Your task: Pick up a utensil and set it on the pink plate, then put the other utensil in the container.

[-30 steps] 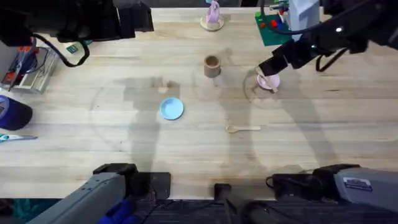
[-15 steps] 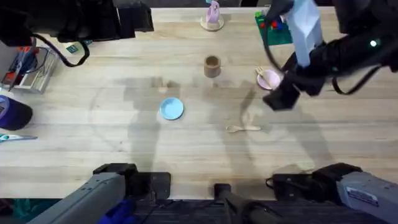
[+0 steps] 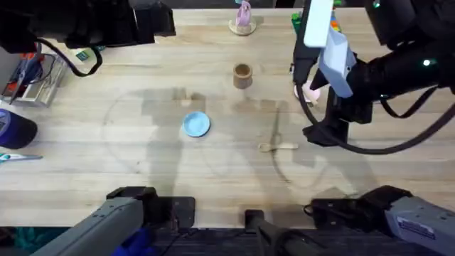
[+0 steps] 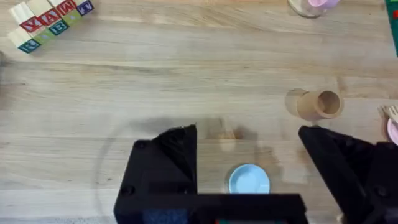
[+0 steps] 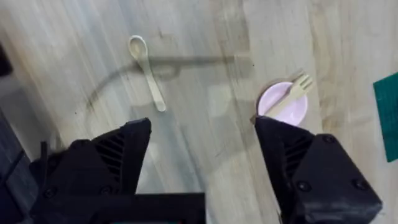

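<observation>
1. We are looking at a light wooden table (image 3: 106, 163) with two robot arms. The fork (image 5: 292, 93) is lying across the pink plate (image 5: 283, 106), its tines poking past the rim, so we are judging the first step done.

2. The step in hand is the second one: fetching the spoon (image 3: 279, 146), which is lying flat on the bare wood, well apart from the brown wooden cup (image 3: 242, 75) it belongs in.

3. Our right gripper (image 5: 202, 149) is hanging above the table between spoon and plate, its two black fingers spread wide and holding nothing.

4. Our left gripper (image 4: 249, 155) is also parted and empty, held high well away from the small blue plate (image 4: 249, 180).

5. The next move, as we are judging it, calls for carrying the right gripper over to the spoon's thin handle, turning the fingers to straddle it, and lowering right down to the wood, since the spoon is sitting very flat.

6. The right wrist view is showing us what the overhead cannot: the fork resting on the plate, which the arm is largely covering from above.

7. The left wrist view is showing the cup standing upright, its opening facing up; from overhead this is also plain to see.
</observation>
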Action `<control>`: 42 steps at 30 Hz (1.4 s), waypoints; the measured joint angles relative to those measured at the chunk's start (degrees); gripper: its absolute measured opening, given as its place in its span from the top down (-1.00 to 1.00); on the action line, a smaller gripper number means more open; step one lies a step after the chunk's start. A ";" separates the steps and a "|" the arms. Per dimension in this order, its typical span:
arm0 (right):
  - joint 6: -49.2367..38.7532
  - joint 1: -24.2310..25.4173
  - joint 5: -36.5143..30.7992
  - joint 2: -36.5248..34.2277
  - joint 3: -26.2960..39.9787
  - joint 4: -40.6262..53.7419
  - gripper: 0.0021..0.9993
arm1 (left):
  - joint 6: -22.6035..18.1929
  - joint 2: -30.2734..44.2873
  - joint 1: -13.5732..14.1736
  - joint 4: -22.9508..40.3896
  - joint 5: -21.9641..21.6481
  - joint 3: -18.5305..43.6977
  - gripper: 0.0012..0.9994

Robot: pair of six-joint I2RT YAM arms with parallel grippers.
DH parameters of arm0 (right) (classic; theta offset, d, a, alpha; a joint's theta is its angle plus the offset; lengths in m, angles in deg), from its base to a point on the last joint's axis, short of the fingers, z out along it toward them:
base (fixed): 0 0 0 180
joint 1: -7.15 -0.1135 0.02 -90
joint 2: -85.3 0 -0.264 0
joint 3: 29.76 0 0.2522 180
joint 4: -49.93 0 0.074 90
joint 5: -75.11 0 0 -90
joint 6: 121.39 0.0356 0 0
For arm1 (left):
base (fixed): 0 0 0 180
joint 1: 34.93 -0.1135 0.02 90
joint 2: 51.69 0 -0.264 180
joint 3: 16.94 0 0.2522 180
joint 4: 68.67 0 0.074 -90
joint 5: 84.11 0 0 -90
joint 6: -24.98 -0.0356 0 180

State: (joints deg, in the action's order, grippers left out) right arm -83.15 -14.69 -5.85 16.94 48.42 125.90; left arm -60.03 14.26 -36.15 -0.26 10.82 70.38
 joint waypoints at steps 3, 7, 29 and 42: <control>-0.62 0.00 0.02 0.00 0.00 1.38 -0.99 | -0.02 0.00 0.00 0.00 0.00 0.00 -0.99; -0.87 0.00 0.86 -0.23 0.00 2.78 -0.99 | 0.00 0.00 0.00 0.00 0.00 0.00 -0.99; -8.34 -4.96 9.87 -6.94 -9.11 -2.65 -0.99 | 0.00 -0.02 0.00 0.01 0.00 0.00 -0.99; -5.44 -11.96 6.35 -18.04 -9.46 -5.32 -0.87 | -0.01 -0.01 0.00 0.00 0.00 0.00 -0.99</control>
State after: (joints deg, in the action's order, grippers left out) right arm -88.60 -26.66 0.50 -1.10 38.96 120.59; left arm -60.04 14.25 -36.15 -0.26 10.82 70.38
